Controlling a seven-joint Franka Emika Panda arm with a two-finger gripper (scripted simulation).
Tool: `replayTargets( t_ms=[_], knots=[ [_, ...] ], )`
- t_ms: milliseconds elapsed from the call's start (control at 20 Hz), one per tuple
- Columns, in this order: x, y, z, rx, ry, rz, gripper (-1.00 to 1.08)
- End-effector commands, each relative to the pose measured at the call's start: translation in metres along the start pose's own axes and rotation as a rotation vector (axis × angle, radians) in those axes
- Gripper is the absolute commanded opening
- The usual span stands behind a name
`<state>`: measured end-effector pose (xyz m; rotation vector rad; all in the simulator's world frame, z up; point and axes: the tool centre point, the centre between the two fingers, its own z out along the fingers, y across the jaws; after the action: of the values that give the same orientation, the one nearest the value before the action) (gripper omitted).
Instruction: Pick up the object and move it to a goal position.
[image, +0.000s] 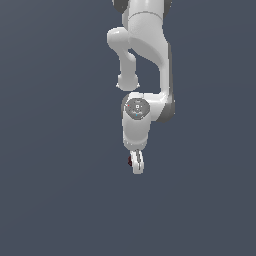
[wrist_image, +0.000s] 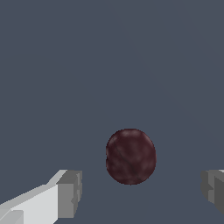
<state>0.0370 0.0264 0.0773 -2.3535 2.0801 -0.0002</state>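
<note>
Object (wrist_image: 131, 156) sits between your jaws in the wrist view: a dark red, mottled ball with a grey fingertip (wrist_image: 70, 194) on one side and another on the other, neither touching it. Your jaws stand wide apart. In the exterior view you see the white arm (image: 145, 55) pointing down, the gripper (image: 136, 165) low over the grey worktop (image: 50, 190), and a sliver of the dark red object (image: 129, 160) just beside its fingers.
</note>
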Motion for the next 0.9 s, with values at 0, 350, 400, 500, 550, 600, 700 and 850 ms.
replayTargets(
  t_ms=[0,350,400,500,550,600,700,850],
  knots=[
    [0.000,0.000,0.005,-0.001,0.000,0.001,1.00],
    [0.000,0.002,0.039,-0.001,0.000,0.004,1.00],
    [0.000,0.002,0.043,-0.001,0.000,0.005,1.00],
    [0.000,0.001,0.047,-0.001,0.000,0.005,1.00],
    [0.000,0.001,0.049,-0.001,0.000,0.005,1.00],
    [0.000,0.000,0.049,-0.001,0.000,0.005,1.00],
    [0.000,0.000,0.049,-0.001,0.000,0.005,-1.00],
    [0.000,0.000,0.049,-0.001,0.000,0.005,-1.00]
  ],
)
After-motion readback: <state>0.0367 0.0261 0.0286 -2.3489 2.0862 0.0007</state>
